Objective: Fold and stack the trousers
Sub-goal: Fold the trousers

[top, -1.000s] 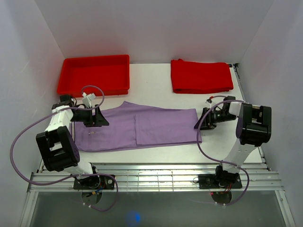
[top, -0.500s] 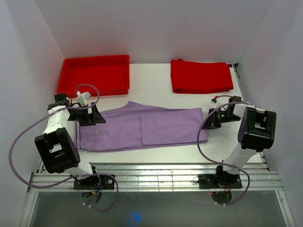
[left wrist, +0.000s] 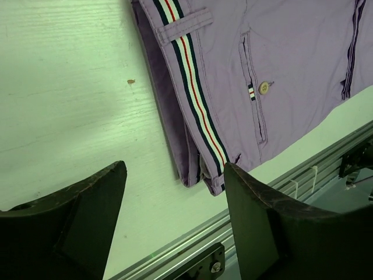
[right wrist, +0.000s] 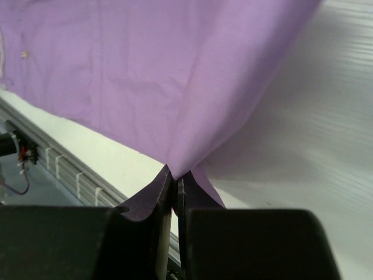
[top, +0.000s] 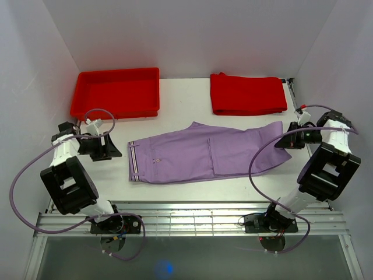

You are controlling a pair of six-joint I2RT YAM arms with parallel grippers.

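The lilac trousers (top: 204, 151) lie across the middle of the table, folded lengthwise, with the striped waistband (top: 133, 161) at the left. My right gripper (top: 287, 142) is shut on their leg end (right wrist: 178, 160) and holds that corner a little off the table. The cloth (right wrist: 145, 76) stretches away from the pinched fingers. My left gripper (top: 116, 147) stands open to the left of the waistband, apart from it. In the left wrist view the striped waistband (left wrist: 192, 99) and a button (left wrist: 264, 87) lie beyond the spread fingers (left wrist: 256, 204), with bare table between them.
A red plastic tray (top: 116, 91) stands at the back left. A folded red cloth (top: 247, 93) lies at the back right. A slotted metal rail (top: 186, 219) runs along the table's near edge, close to the trousers' lower hem.
The right gripper shut on the leg end and pulled the trousers rightward across the table. The left gripper stayed open and drew back to the left.
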